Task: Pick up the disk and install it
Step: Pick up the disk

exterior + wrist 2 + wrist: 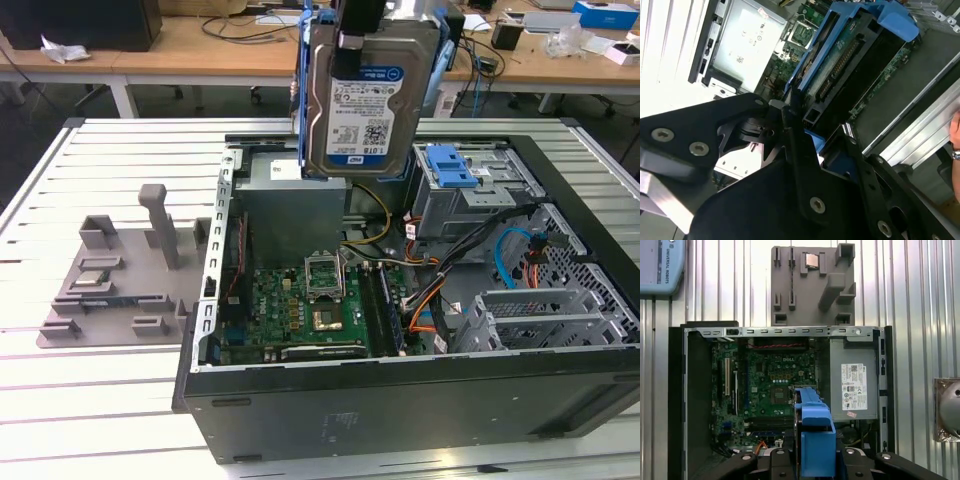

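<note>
The black gripper (354, 35) clamped the silver, blue-bracketed rectangular disk (365, 110) upright above the open black computer case (400, 400) on a ribbed aluminium desk (100, 150); wooden office desks (200, 45) stood at twelve o'clock in the exterior view.

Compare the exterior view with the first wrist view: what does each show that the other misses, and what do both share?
Exterior view: the disk with its labelled face, hanging upright in the jaws above the open case, plus desks behind. First wrist view: a pale blue box and a shiny packet on the slatted table. Both: the blue bracket on the disk, the motherboard and the grey fixture plate.
</note>
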Action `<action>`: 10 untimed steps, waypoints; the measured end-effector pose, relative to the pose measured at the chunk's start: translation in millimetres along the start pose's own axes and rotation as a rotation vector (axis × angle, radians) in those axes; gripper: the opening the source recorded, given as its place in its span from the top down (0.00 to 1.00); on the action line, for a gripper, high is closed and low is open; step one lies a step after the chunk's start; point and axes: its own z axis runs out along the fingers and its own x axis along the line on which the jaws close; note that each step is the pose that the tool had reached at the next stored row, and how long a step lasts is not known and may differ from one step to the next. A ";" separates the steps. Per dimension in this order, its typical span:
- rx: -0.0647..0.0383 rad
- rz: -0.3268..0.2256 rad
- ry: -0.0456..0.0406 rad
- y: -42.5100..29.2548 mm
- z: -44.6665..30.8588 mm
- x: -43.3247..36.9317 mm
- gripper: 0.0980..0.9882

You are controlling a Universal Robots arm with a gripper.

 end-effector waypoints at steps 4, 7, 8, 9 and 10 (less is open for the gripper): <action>0.000 0.000 -0.0001 -0.2 0.0 7.9 0.70; 0.000 0.000 0.0000 -0.4 0.0 17.0 0.70; 0.000 0.000 -0.0001 -0.4 0.0 20.5 0.70; 0.000 0.000 -0.0001 -0.5 0.1 22.1 0.70; 0.000 0.000 -0.0001 -0.5 0.1 24.0 0.70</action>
